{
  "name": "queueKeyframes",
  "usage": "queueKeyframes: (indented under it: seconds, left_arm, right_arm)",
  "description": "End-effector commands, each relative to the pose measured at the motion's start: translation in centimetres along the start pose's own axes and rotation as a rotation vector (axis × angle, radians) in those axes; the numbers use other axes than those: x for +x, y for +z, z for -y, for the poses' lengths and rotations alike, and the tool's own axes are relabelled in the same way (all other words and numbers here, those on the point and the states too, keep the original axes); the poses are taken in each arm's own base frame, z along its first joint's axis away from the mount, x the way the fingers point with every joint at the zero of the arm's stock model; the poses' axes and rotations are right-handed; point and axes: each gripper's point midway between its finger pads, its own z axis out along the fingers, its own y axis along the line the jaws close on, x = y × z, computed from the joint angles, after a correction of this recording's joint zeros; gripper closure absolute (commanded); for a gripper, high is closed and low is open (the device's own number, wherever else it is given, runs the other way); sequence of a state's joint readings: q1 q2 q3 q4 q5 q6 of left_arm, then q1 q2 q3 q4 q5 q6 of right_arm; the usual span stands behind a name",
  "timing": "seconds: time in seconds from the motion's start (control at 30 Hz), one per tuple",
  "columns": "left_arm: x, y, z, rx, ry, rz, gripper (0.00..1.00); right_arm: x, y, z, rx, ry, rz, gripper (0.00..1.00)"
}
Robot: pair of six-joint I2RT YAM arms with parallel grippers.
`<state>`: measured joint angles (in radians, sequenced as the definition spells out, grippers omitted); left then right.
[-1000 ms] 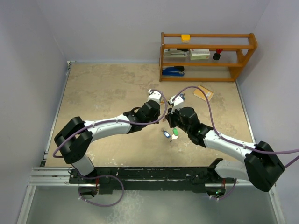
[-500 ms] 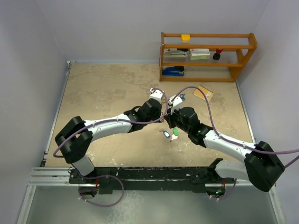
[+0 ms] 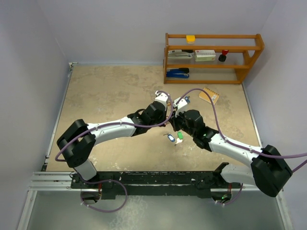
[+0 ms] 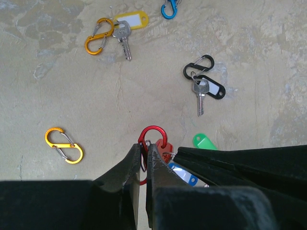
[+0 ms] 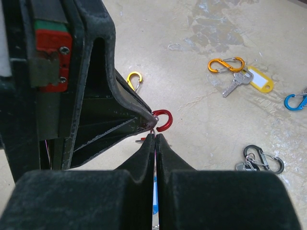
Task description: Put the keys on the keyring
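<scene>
On the mottled beige tabletop (image 3: 110,91) between lavender walls (image 3: 144,28), tagged keys (image 4: 200,93) lie scattered.

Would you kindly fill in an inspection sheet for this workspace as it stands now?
Surface: mottled beige tabletop, no spills seen.
Job's things: yellow-tagged key on an orange clip; black-tagged key on a black clip; green tag and blue tag by the hands; loose orange S-clip; blue clip.
Clutter: notepad.
Hands: left hand shut on red S-clip; right hand shut, tips beside it.
Cables: purple cables loop over both arms.
Surroundings: wooden shelf with a stapler, plain walls.
</scene>
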<state>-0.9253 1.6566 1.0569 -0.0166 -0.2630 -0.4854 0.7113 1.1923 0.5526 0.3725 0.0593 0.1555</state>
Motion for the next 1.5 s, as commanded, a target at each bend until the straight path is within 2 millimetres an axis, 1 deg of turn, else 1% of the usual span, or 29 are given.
queueKeyframes:
  seconds: [0.0,0.67,1.2,1.33,1.47]
  left_arm:
    - [-2.2,-0.3,1.7,0.061,0.002,0.058,1.00]
    - [-2.2,-1.1,1.7,0.076,0.006,0.067,1.00]
    - [-2.6,-1.9,2.1,0.100,0.004,0.084,1.00]
    - [-2.3,-2.0,2.1,0.108,0.008,0.074,1.00]
    - [-1.9,-2.1,2.2,0.117,0.015,0.063,1.00]
  right_arm:
    - [-1.9,0.0,-0.2,-0.007,-0.012,0.068,1.00]
    - [-1.3,0.2,0.5,0.029,-0.016,0.050,1.00]
    - [-0.9,0.4,0.9,0.054,-0.017,0.039,1.00]
    - [-1.0,0.2,1.3,0.077,-0.013,0.046,1.00]
    - [-0.6,0.0,1.4,0.080,-0.010,0.034,1.00]
